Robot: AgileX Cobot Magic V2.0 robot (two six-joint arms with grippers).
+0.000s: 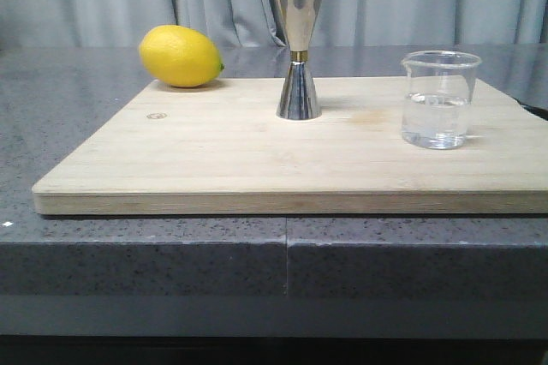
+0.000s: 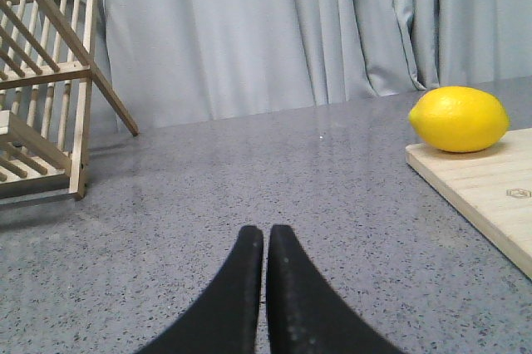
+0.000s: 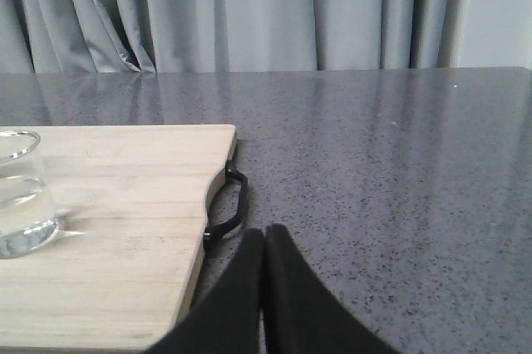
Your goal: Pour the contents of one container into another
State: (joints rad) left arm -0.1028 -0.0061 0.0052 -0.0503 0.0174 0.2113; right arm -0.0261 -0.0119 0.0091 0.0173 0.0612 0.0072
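Observation:
A small clear glass beaker (image 1: 439,98) holding clear liquid stands upright on the right of a wooden cutting board (image 1: 223,159); its edge also shows in the right wrist view as the beaker (image 3: 21,196). A tall steel hourglass jigger (image 1: 298,46) with a gold band stands upright mid-board. Neither arm shows in the front view. My left gripper (image 2: 265,233) is shut and empty over the grey counter, left of the board. My right gripper (image 3: 264,233) is shut and empty, beside the board's black handle (image 3: 229,204).
A yellow lemon (image 1: 180,56) lies at the board's far left corner, seen too as the lemon (image 2: 459,119). A wooden rack (image 2: 46,96) stands on the counter further left. Grey curtains hang behind the speckled counter (image 1: 282,254).

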